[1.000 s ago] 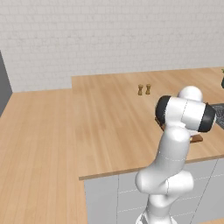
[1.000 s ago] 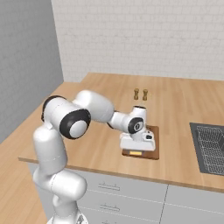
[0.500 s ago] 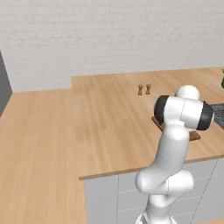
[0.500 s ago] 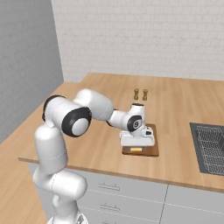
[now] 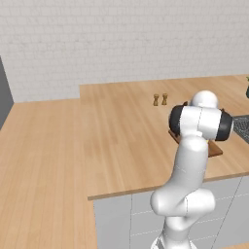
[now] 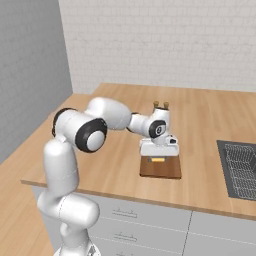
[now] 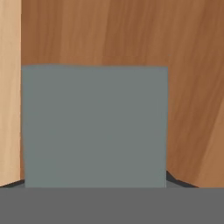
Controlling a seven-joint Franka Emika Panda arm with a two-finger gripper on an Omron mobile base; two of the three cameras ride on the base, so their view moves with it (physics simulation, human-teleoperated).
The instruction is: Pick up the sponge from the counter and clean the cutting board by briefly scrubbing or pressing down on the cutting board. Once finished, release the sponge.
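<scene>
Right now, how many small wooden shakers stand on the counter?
2. The left shaker and the right shaker stand side by side on the counter, behind the cutting board. The arm could hide others.

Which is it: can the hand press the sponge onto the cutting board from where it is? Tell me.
Probably yes. The hand hangs directly over the cutting board with the sponge beneath it; the hand view shows board behind the sponge and nothing between. Whether they already touch cannot be told.
</scene>
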